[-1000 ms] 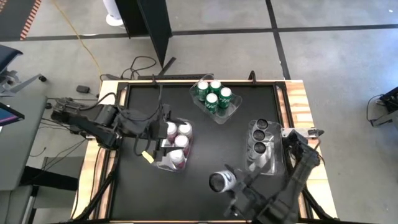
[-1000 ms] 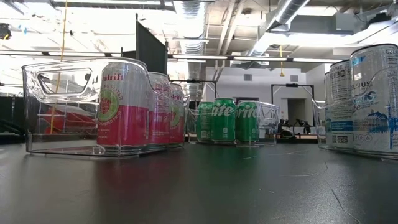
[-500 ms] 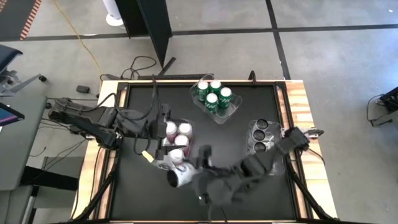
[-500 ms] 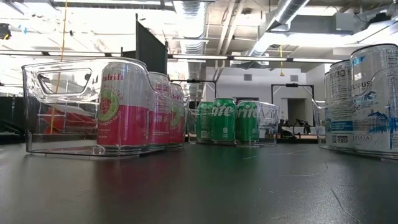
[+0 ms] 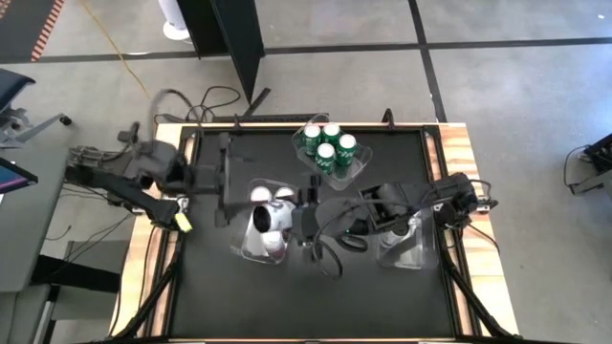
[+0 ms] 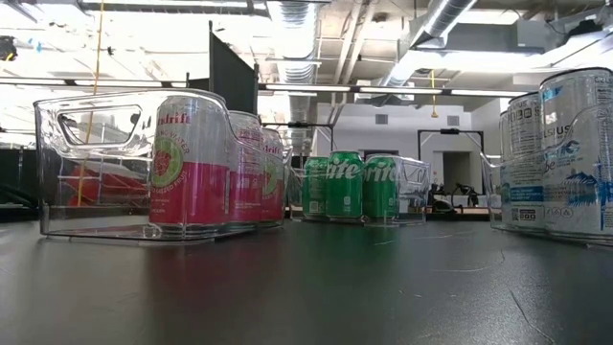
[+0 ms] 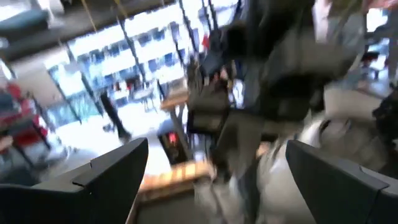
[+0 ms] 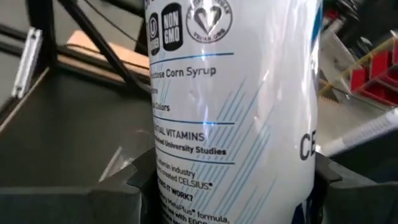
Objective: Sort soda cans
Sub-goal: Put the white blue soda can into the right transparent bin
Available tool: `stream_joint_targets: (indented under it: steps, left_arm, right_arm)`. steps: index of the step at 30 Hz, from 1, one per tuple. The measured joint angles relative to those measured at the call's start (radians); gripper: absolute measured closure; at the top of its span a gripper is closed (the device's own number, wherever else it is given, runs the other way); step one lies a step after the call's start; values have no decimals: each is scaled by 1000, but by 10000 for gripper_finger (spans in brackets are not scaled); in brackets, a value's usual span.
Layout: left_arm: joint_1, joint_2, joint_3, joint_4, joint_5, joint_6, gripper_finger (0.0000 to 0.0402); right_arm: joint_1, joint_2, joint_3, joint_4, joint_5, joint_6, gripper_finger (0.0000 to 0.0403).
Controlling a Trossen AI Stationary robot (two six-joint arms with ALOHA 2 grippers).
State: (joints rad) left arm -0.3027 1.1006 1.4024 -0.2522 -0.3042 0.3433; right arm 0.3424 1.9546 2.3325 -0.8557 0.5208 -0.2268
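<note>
My right gripper (image 5: 287,218) reaches from the table's right side and is shut on a white soda can (image 5: 269,218) above the clear bin (image 5: 251,250) that holds pink cans (image 6: 190,163). The white can fills the right wrist view (image 8: 236,93). My left gripper (image 5: 234,182) is open and empty, just left of that bin; its fingers (image 7: 106,174) show wide apart. Green cans (image 5: 327,148) stand in a far bin. White cans (image 6: 565,153) stand in the right bin, under my right arm in the high view. My right gripper pinches the white can's side wall (image 8: 168,180) between its two fingers, one finger (image 8: 124,193) on each side of the body. The fingers come roughly level from the table's right side and lie across the can. The can is lifted clear, over the pink-can bin.
The right bin (image 5: 406,250) lies partly under my right arm. The green-can bin (image 5: 354,172) sits at the far middle. Bare black table shows at the near side (image 5: 316,306) and far left (image 5: 249,143). Wooden rails (image 5: 459,153) edge the table.
My right gripper has carried the white can from the table's near edge toward the left and far side, and it is now over the pink-can bin. My left gripper has drawn back from that bin toward the table's left and far side.
</note>
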Motion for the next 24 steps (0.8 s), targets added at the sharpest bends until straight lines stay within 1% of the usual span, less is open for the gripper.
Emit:
stream_joint_targets:
  steps: [1,3,7,11,13,18,21,22,24]
  left_arm:
    - [0,-1,2,17,4,13,24]
    - [-3,-5,2,38,15,39,24]
    - [-3,-2,-1,107,21,91,24]
    - [-1,-20,-1,157,11,125,24]
    - [-2,-31,0,158,12,135,24]
    - [0,-50,0,207,1,174,24]
    - [0,-69,0,222,-8,181,24]
    - [0,-74,0,223,5,176,24]
    - [-3,-85,0,214,23,176,24]
  right_arm:
    - [0,-2,-1,-5,3,-8,156]
    - [-3,-4,-2,36,-29,-27,156]
    - [-40,-6,0,178,-186,-80,156]
    - [-89,-6,0,213,-255,-106,156]
    - [-116,-3,-1,216,-308,-110,156]
    - [-209,-2,-8,301,-504,-121,156]
    - [-267,-26,-92,413,-596,-123,156]
    - [-286,-41,-134,439,-604,-110,156]
    - [-332,-85,-245,548,-607,-93,156]
